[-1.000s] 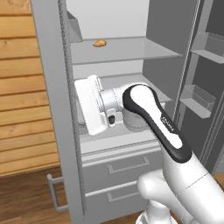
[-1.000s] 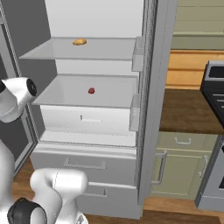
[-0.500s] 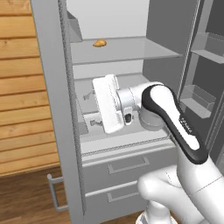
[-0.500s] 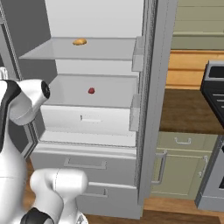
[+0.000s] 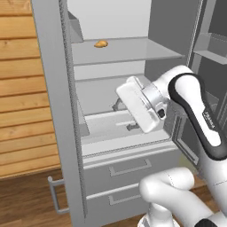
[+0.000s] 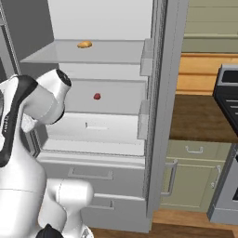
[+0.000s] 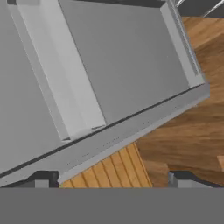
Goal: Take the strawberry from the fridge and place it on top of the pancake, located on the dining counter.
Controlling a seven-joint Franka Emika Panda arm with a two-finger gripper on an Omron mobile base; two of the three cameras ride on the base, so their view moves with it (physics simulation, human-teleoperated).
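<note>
The strawberry (image 6: 96,96) is a tiny red fruit lying on the middle shelf of the open fridge (image 6: 157,93), toward the back. In the left base view my hand covers that spot. My gripper (image 5: 124,116) is in front of the same shelf, outside the fridge (image 5: 51,88), with its fingers pointing in and to the left. In the hand view the gripper (image 7: 113,178) stands open with nothing between its fingertips (image 7: 43,177); beyond them are tilted grey fridge panels and wooden floor. The pancake and the dining counter are out of view.
An orange-yellow lumpy food item (image 5: 101,44) (image 6: 84,44) lies on the upper shelf. Two grey drawers (image 5: 128,168) are shut below the shelves. A wooden wall (image 5: 22,111) stands left of the fridge; green cabinets (image 6: 195,172) and a stove (image 6: 228,107) are on the right.
My hand has swung right and turned in front of the middle shelf, and the jaws have spread wide. The strawberry has not moved.
</note>
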